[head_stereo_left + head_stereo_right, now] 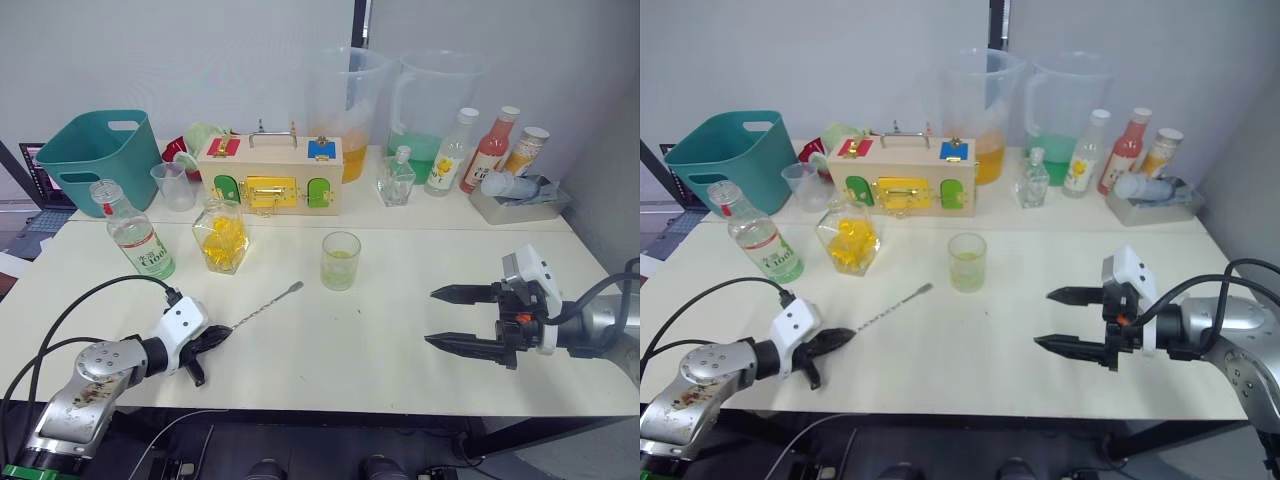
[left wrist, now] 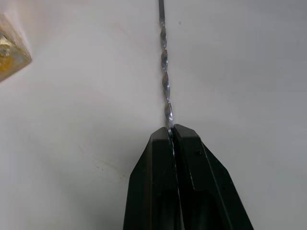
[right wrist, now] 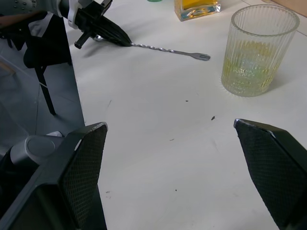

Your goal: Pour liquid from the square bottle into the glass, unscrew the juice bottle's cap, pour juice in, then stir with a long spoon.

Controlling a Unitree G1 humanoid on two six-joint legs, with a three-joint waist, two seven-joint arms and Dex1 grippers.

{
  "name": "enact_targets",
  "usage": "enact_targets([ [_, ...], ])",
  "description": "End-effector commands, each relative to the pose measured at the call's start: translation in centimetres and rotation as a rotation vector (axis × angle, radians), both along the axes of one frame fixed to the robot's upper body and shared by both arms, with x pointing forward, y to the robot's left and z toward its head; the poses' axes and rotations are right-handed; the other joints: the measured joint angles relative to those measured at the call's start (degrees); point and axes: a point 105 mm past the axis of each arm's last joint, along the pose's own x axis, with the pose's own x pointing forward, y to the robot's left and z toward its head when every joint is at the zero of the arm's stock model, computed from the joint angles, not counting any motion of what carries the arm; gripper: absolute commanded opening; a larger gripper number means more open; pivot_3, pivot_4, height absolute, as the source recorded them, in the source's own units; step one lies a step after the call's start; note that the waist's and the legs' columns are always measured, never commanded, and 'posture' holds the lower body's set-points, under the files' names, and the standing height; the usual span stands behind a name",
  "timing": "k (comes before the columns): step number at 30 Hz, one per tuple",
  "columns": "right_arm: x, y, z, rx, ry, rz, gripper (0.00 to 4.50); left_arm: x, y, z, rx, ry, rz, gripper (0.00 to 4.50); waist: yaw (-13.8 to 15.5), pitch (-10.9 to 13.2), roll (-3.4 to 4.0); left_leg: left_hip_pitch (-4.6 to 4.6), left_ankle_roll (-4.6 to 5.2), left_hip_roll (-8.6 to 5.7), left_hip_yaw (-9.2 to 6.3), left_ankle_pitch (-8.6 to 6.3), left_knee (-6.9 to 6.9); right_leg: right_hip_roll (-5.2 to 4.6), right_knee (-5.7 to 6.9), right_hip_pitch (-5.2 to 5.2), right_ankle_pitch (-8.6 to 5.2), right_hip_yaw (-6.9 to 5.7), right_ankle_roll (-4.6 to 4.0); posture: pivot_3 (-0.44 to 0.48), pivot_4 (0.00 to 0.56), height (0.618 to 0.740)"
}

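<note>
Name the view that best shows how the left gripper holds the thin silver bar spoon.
The left wrist view: the black fingers close on the thin twisted silver bar spoon at one end. The left eye view shows only the far part of the spoon lying on the white table, and the left gripper.

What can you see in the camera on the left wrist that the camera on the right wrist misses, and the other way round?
The left wrist view alone shows, close up, the left pincer shut on the long spoon, its twisted shaft running out from between the fingertips.

The right wrist view alone shows the glass holding a little yellowish liquid, the spoon's forked far end, and the right pincer open over the table.

Both show the spoon lying on the white table and a corner of the square bottle with yellow liquid.
</note>
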Motion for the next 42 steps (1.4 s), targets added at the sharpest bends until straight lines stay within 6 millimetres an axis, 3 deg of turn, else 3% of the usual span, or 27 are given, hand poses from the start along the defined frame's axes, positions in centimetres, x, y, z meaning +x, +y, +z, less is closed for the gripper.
enact_targets([
  [1, 0.1, 0.5, 0.6, -0.001, -0.057, 0.005, 4.50, 0.0, 1.3, -0.4, -0.002, 0.053, 0.015, 0.69, -0.01, 0.00, 0.00, 0.02, 0.00, 0.00, 0.00, 0.00, -0.01, 0.00, 0.01, 0.00, 0.00, 0.00, 0.00, 0.000, 0.150, 0.740],
  [4, 0.0, 0.6, 0.5, 0.002, -0.052, 0.000, 4.50, 0.1, 1.1, -0.3, -0.014, 0.107, 0.000, 1.64, -0.19, 0.00, 0.01, 0.04, 0.00, 0.01, 0.00, 0.00, -0.01, 0.01, 0.06, 0.00, 0.00, 0.00, 0.00, 0.000, 0.150, 0.740],
  [6, 0.0, 0.7, 0.5, -0.001, -0.053, 0.000, 4.50, 0.6, -0.4, 1.2, -0.061, 0.122, -0.038, 2.25, -0.21, 0.00, 0.01, 0.04, 0.00, 0.01, 0.00, 0.00, -0.02, 0.01, 0.06, 0.00, -0.01, 0.01, 0.01, 0.000, 0.150, 0.740],
  [10, -0.2, 1.0, 0.4, 0.010, -0.054, 0.000, 4.50, 1.5, -1.6, 2.1, -0.052, 0.143, -0.056, 2.25, -0.02, 0.01, -0.01, -0.03, 0.00, -0.01, -0.02, 0.00, -0.02, 0.00, 0.05, -0.01, -0.01, -0.02, 0.02, 0.000, 0.150, 0.740],
  [16, -0.3, 1.3, 0.3, 0.012, -0.059, -0.004, 4.50, 0.8, -1.2, 0.0, 0.048, 0.223, -0.072, 2.25, -0.58, 0.01, 0.00, -0.02, 0.02, 0.02, -0.01, -0.01, -0.07, 0.02, 0.09, -0.08, -0.02, -0.01, 0.01, 0.000, 0.150, 0.740],
  [23, -0.4, 1.5, 0.3, 0.013, -0.058, -0.006, 4.50, -0.2, 0.8, -1.3, 0.134, 0.316, -0.038, 0.07, -1.24, -0.01, 0.02, 0.05, 0.02, 0.02, -0.01, -0.01, -0.14, 0.02, 0.10, -0.07, -0.04, 0.00, -0.01, 0.000, 0.150, 0.740],
  [28, -0.4, 1.8, 0.3, 0.027, -0.043, 0.013, 4.50, 0.1, 0.7, -1.6, 0.045, 0.358, 0.008, 0.03, -1.54, -0.09, 0.16, 0.22, 0.03, 0.02, 0.00, -0.01, -0.20, 0.02, 0.15, 0.03, -0.09, 0.01, -0.03, 0.000, 0.150, 0.740],
  [32, -0.3, 2.1, 0.5, 0.034, -0.048, 0.031, 4.50, 0.4, 0.5, -0.5, -0.018, 0.323, 0.017, 0.03, -1.50, -0.11, 0.19, 0.31, 0.03, 0.01, 0.01, -0.01, -0.20, 0.01, 0.16, 0.11, -0.10, 0.01, -0.02, 0.000, 0.150, 0.740],
  [38, 0.0, 2.5, 0.6, 0.041, -0.052, 0.055, 4.50, 2.4, 0.3, 4.2, -0.160, 0.100, 0.039, 0.03, -1.41, -0.04, 0.08, 0.20, 0.03, 0.02, -0.01, -0.01, -0.20, 0.01, 0.16, 0.03, -0.10, 0.00, -0.03, 0.000, 0.150, 0.740],
  [42, 0.4, 3.6, 2.5, 0.141, -0.089, 0.059, 4.50, 3.1, -1.5, 8.8, -0.268, -0.074, -0.033, 0.03, -1.23, 0.06, -0.10, 0.08, 0.02, 0.01, -0.03, -0.01, -0.17, 0.00, 0.17, -0.05, -0.08, -0.02, -0.03, 0.000, 0.150, 0.740],
])
